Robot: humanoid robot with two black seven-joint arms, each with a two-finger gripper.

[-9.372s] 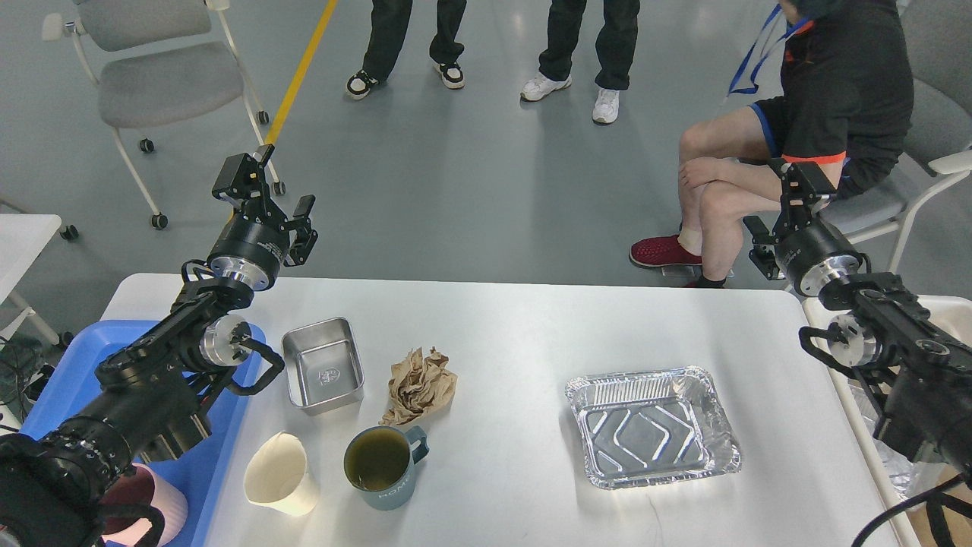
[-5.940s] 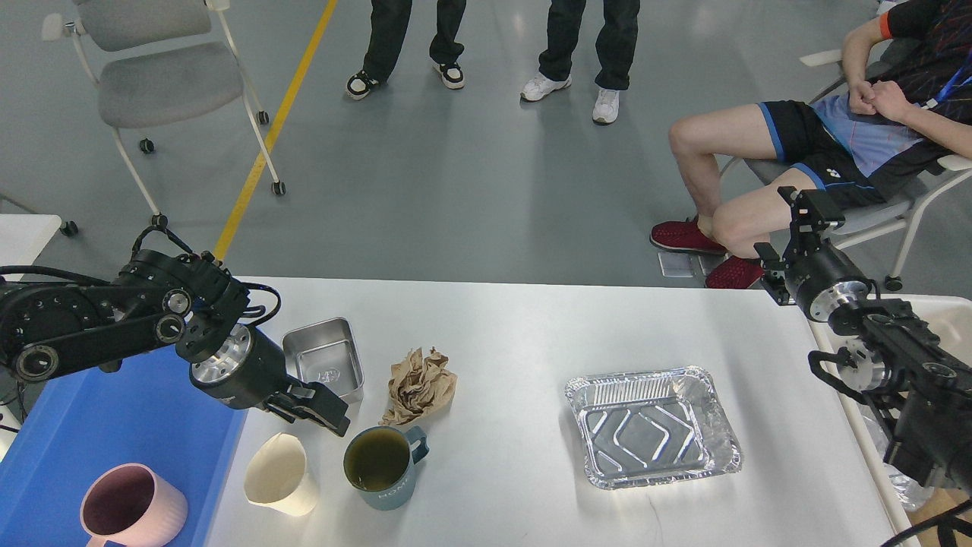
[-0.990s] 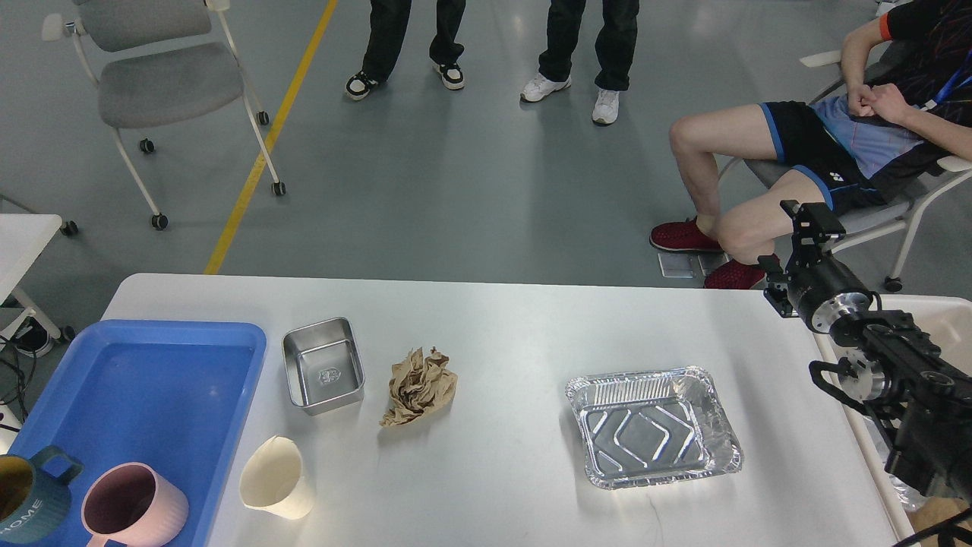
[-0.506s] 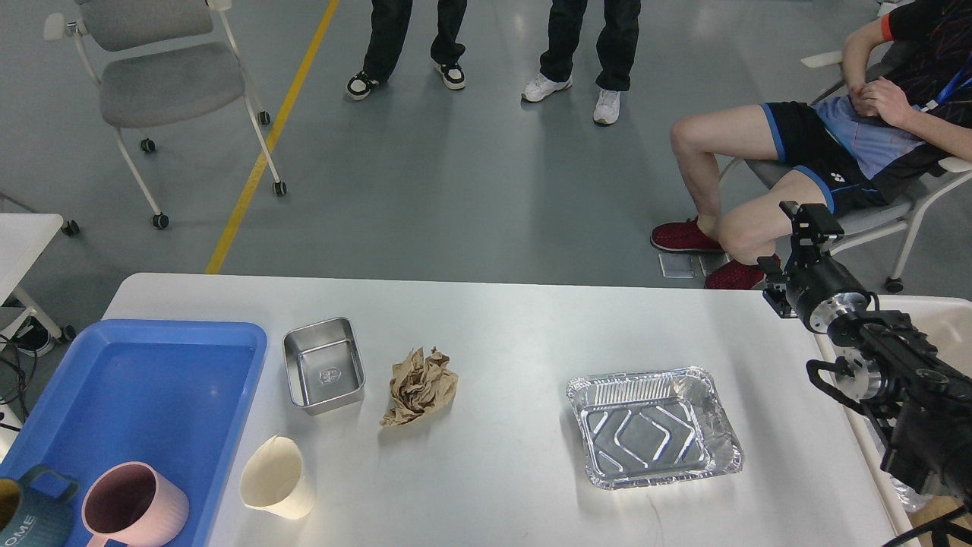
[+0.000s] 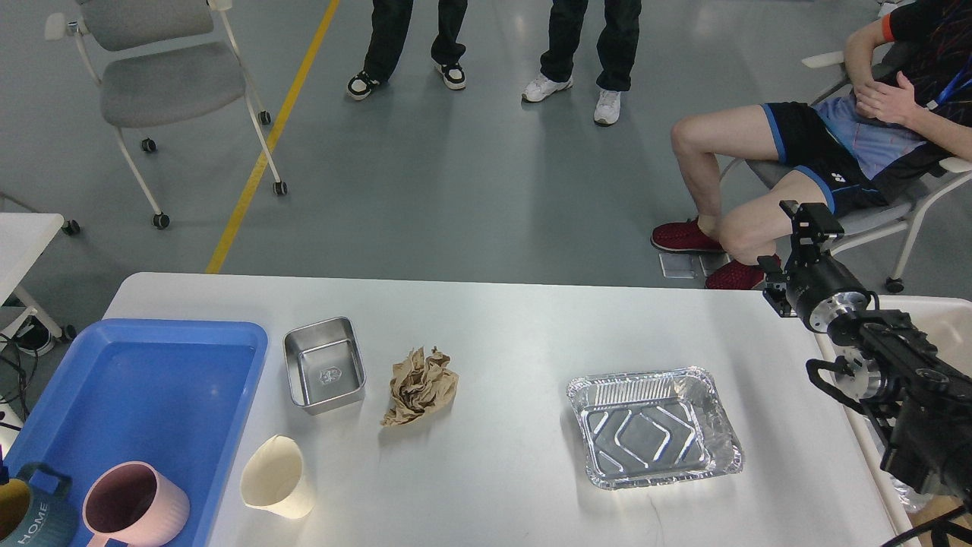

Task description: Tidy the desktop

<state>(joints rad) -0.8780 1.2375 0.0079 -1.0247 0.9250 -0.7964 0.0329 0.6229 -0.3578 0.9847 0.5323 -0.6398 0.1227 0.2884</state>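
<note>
Since half a second ago the teal mug (image 5: 30, 513) has slid a little further right inside the blue tray (image 5: 144, 380), so more of its body and the word HOME now show at the bottom left corner, just beside the pink mug (image 5: 133, 507). Everything else on the desktop has stayed put. The desktop (image 5: 516, 334) fills the middle and lower part of the view, with the tray on its left end. On the bare white surface, from left to right, sit a cream paper cup (image 5: 275, 477) lying tilted near the front edge, a small square steel dish (image 5: 323, 365) just right of the tray, a crumpled wad of brown paper (image 5: 420, 386) beside the dish, and a foil baking tray (image 5: 653, 427) well apart to the right. The right gripper (image 5: 806, 228) hangs above and beyond the desktop's far right corner, pointing away from the camera; it has nothing in it, but I cannot tell how far apart its fingers are. The left gripper is out of sight. Behind the desktop, 2 people stand on the grey floor and 1 sits on a chair at the right.
</note>
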